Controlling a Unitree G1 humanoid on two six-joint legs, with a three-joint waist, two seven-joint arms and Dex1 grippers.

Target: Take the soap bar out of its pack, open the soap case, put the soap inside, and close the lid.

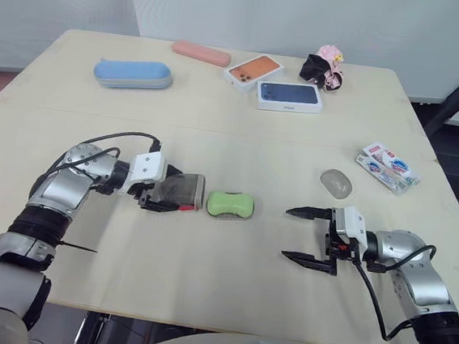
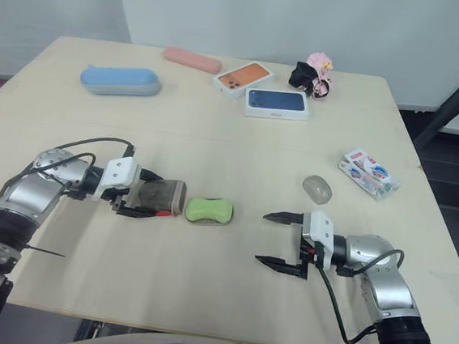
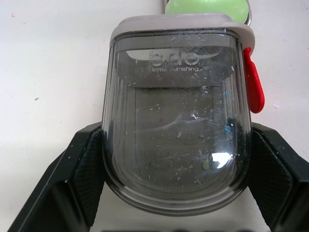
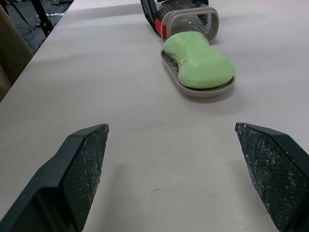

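Observation:
A green soap bar lies on the shallow grey tray of the soap case, near the middle of the table. Just to its left lies the case's smoky clear cover with a red latch, its open mouth facing the soap. My left gripper is shut on this cover, one finger on each side. My right gripper is open just above the table, to the right of the soap, holding nothing and pointing toward it. The soap's pack lies at the far right.
A grey oval object lies beyond my right gripper. Along the back of the table sit a blue case, a pink case, two phone boxes and a pink-and-black toy.

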